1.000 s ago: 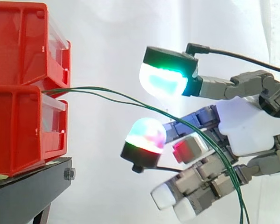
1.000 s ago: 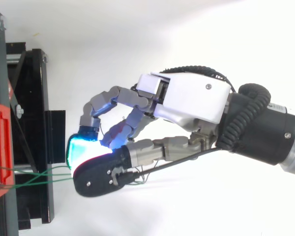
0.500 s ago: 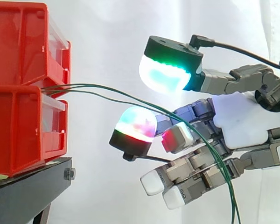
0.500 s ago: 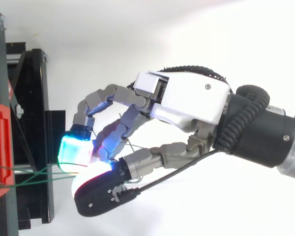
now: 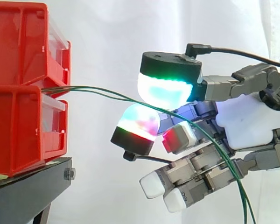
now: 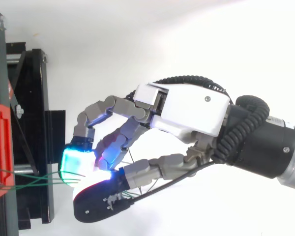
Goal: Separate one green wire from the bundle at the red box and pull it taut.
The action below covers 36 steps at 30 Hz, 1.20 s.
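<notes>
Pinching the green wires (image 5: 84,87) between two glowing fingertips (image 5: 165,88), with the upper pad lit green and cyan and the lower pad lit red and green, drawn so close that hardly any gap shows. Cannot tell whether one strand or several sit in that pinch. Bending the other fingers underneath, their pads red and white, closed on nothing.

Reaching in from the right in the side view as the hand (image 5: 247,126), white palm facing the bins. Showing from above as the hand (image 6: 187,110) with fingers curled leftward and the cyan pad near the edge of the black stand (image 5: 28,191).

Leaving the slot between the two stacked red bins (image 5: 18,126) at their front edge, then running right as a loose bundle of thin strands. Hanging in a shallow bow rather than a straight line, so not taut. Meeting at the pinch, then curving down across the bent fingers and off the bottom edge of the side view.

Sitting on the stand, both bins, one atop the other, apart from the pads and joined to them by the strands alone. Backed by a white curtain (image 5: 107,37).
</notes>
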{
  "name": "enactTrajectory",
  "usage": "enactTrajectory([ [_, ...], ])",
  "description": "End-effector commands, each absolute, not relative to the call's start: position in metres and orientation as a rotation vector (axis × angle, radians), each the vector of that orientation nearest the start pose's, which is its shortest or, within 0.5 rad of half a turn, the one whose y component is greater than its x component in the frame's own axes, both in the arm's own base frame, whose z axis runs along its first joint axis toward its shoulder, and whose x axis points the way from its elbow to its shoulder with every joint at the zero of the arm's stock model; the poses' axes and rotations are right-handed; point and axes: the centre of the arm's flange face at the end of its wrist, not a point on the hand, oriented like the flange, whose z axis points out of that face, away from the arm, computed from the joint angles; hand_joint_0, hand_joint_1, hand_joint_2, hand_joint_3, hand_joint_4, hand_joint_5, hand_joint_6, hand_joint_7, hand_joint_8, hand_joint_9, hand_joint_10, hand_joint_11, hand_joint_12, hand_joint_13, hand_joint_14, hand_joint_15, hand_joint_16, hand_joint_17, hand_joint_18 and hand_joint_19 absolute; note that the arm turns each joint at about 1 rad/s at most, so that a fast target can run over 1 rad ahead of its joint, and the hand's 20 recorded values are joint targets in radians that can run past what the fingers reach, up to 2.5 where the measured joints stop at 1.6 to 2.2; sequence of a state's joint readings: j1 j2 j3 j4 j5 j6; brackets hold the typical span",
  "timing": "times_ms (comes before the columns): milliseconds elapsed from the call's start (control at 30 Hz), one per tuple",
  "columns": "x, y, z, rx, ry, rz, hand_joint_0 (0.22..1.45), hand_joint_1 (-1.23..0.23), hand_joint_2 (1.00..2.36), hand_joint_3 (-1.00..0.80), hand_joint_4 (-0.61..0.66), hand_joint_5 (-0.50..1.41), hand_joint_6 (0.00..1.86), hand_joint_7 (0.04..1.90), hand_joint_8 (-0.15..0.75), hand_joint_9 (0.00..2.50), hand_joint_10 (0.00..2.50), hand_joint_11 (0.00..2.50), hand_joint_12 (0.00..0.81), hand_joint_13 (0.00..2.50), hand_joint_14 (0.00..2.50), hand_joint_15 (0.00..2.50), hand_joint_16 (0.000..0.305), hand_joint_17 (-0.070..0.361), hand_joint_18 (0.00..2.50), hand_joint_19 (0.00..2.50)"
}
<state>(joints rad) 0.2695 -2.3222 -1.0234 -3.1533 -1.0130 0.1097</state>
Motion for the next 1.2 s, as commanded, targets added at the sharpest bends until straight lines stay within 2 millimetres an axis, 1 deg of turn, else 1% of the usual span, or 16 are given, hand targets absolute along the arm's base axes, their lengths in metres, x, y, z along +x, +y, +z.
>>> enactTrajectory([
  [0, 0.758, 0.017, 0.279, 1.483, 1.099, 0.911, 0.62, -0.78, 1.01, -0.38, 0.06, -0.17, 0.91, 0.93, 0.233, 1.23, 0.02, 0.99, 0.339, 0.79, 0.02, 0.47, 0.047, 0.106, 0.61, 0.48],
  [133, 0.759, 0.017, 0.282, 1.482, 1.095, 0.915, 0.63, -0.82, 1.0, -0.45, 0.07, -0.17, 0.9, 0.92, 0.233, 1.23, 0.02, 0.99, 0.338, 0.79, 0.02, 0.47, 0.047, 0.106, 0.61, 0.49],
  [167, 0.759, 0.017, 0.282, 1.481, 1.094, 0.916, 0.62, -0.85, 1.0, -0.5, 0.08, -0.17, 0.9, 0.94, 0.235, 1.23, 0.02, 0.99, 0.337, 0.79, 0.02, 0.47, 0.047, 0.106, 0.61, 0.49],
  [367, 0.76, 0.017, 0.284, 1.481, 1.094, 0.916, 0.61, -0.86, 1.0, -0.5, 0.08, -0.15, 0.89, 0.96, 0.229, 1.24, 0.02, 0.99, 0.331, 0.79, 0.02, 0.47, 0.046, 0.104, 0.62, 0.49],
  [400, 0.76, 0.016, 0.284, 1.481, 1.092, 0.918, 0.63, -0.87, 1.0, -0.5, 0.04, -0.15, 0.89, 0.98, 0.224, 1.24, 0.02, 0.98, 0.332, 0.79, 0.02, 0.47, 0.046, 0.104, 0.62, 0.48],
  [600, 0.76, 0.015, 0.288, 1.483, 1.094, 0.916, 0.66, -0.86, 1.01, -0.36, -0.04, -0.15, 0.91, 1.06, 0.229, 1.24, 0.02, 0.98, 0.332, 0.79, 0.02, 0.47, 0.046, 0.103, 0.63, 0.48],
  [767, 0.76, 0.014, 0.29, 1.486, 1.102, 0.908, 0.69, -0.91, 1.01, -0.35, -0.08, -0.15, 0.92, 1.06, 0.225, 1.19, 0.02, 0.95, 0.326, 0.77, 0.02, 0.46, 0.046, 0.102, 0.61, 0.47],
  [867, 0.76, 0.014, 0.291, 1.486, 1.1, 0.908, 0.7, -0.94, 1.01, -0.39, -0.07, -0.16, 0.92, 1.02, 0.222, 1.17, 0.02, 0.94, 0.324, 0.75, 0.02, 0.45, 0.045, 0.102, 0.6, 0.46],
  [1000, 0.76, 0.014, 0.291, 1.486, 1.1, 0.91, 0.72, -0.97, 1.0, -0.46, -0.03, -0.16, 0.92, 1.01, 0.219, 1.14, 0.02, 0.92, 0.323, 0.74, 0.02, 0.45, 0.045, 0.102, 0.59, 0.45],
  [1167, 0.761, 0.014, 0.294, 1.487, 1.101, 0.909, 0.72, -0.99, 1.0, -0.5, -0.01, -0.16, 0.92, 0.99, 0.219, 1.13, 0.02, 0.9, 0.322, 0.73, 0.02, 0.44, 0.045, 0.102, 0.59, 0.45],
])
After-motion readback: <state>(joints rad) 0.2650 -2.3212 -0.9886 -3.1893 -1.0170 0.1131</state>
